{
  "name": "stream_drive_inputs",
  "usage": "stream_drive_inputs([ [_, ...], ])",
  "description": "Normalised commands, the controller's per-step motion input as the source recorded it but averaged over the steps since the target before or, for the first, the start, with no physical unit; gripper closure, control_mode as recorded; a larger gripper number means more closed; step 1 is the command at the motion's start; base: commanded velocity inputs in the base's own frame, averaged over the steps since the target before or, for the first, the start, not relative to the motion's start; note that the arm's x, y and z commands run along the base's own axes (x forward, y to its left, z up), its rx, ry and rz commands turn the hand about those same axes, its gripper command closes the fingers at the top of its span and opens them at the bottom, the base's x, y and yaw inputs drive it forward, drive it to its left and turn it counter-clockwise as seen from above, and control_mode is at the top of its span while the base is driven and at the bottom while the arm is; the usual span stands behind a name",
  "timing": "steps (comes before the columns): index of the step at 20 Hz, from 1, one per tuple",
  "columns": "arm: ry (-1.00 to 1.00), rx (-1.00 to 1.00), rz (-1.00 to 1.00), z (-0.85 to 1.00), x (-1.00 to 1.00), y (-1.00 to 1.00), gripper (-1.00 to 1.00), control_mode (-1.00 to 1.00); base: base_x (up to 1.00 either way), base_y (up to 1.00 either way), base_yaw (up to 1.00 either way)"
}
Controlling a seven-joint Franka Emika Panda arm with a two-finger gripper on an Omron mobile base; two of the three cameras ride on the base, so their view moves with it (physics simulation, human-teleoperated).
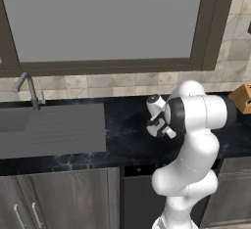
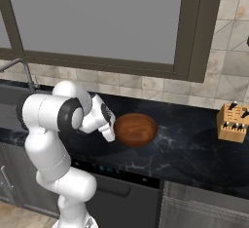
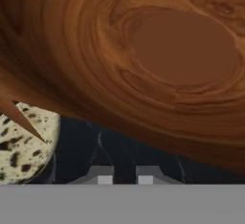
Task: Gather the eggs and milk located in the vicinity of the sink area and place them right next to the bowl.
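The bowl (image 2: 136, 129) is round, reddish-brown and wooden, and it stands on the dark counter right of the arm. Its grained inside (image 3: 182, 50) looms close in the hand view. My gripper (image 2: 109, 126) hangs just left of the bowl's rim, also seen as the gripper (image 1: 158, 126) in front of the arm. The fingertips (image 3: 103, 176) stand apart over bare counter, open, with nothing between them. A cream, dark-speckled rounded thing (image 3: 21, 144) lies by the bowl's edge; I cannot tell whether it is one of the eggs. The milk is out of view. The sink (image 1: 49, 127) lies far left.
A curved grey faucet (image 1: 29, 90) rises behind the sink. A wooden knife block (image 2: 234, 121) stands at the counter's right end. Tiled wall and a big window close the back. Dark counter (image 2: 194, 146) stretches between bowl and knife block.
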Motion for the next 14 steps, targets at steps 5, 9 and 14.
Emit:
stream_drive_inputs([
  [5,0.00,0.00,0.00,-0.18,0.18,-0.09,1.00,-1.00,0.00,0.00,0.00],
  [9,0.00,0.00,0.00,-0.05,0.08,0.00,-1.00,-1.00,0.00,0.00,0.00],
  [14,-0.07,0.00,0.00,0.00,-0.12,0.00,-1.00,-1.00,0.00,0.00,0.00],
])
